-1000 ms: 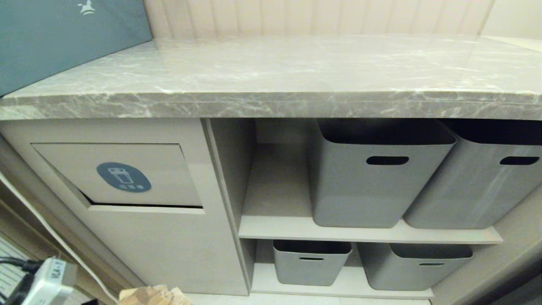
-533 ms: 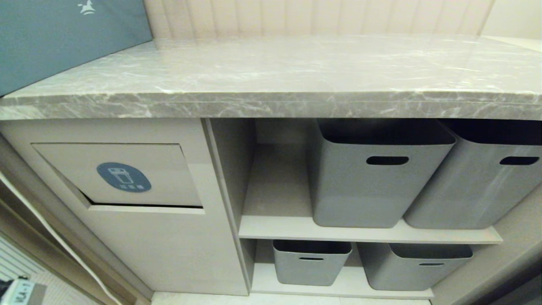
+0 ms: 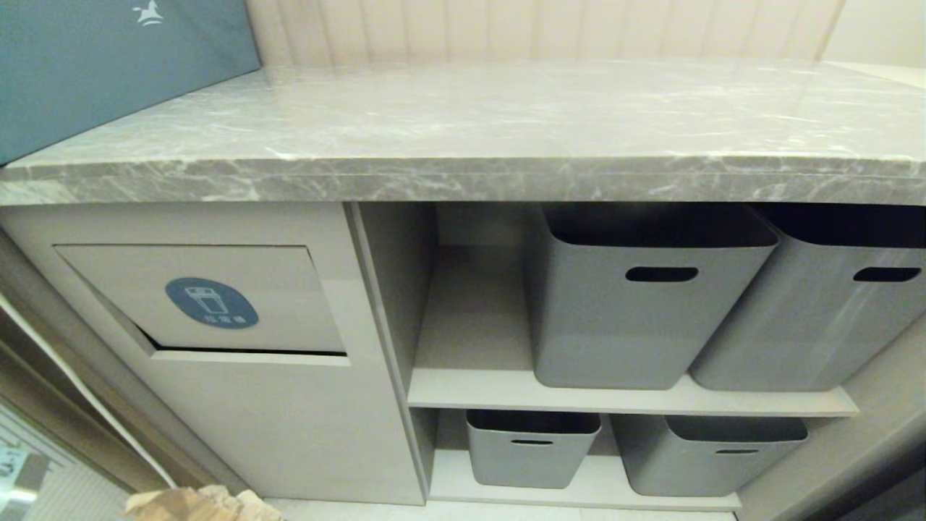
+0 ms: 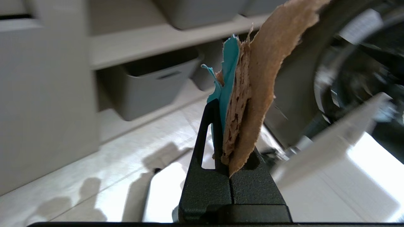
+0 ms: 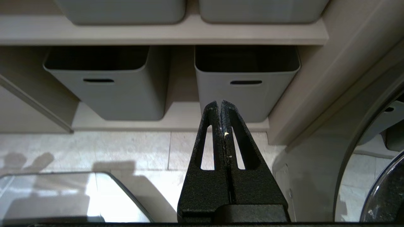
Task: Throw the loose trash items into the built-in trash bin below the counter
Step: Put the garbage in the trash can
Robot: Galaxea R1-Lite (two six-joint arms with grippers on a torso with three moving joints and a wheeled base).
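One of the loose trash items (image 4: 249, 82), torn tan cardboard with bright turquoise tape on one side, stands upright between the fingers of my left gripper (image 4: 228, 110), which is shut on it. Its tan edge (image 3: 202, 503) pokes into the head view at the bottom left, below and in front of the built-in trash bin (image 3: 210, 300), whose beige flap with its blue-grey oval sticker sits under the counter (image 3: 506, 123). My right gripper (image 5: 220, 103) is shut on nothing, low above the floor and facing the lower shelf.
A long teal-blue box (image 3: 108, 65) lies on the counter's left end. Two grey tubs (image 3: 636, 297) fill the upper shelf and two smaller ones (image 3: 532, 449) the lower. Pale tiled floor (image 5: 126, 148) runs in front of the cabinet.
In the head view the left arm's white part slid left and down, almost out of view. The cardboard scrap left the bottom edge, then came back further left.
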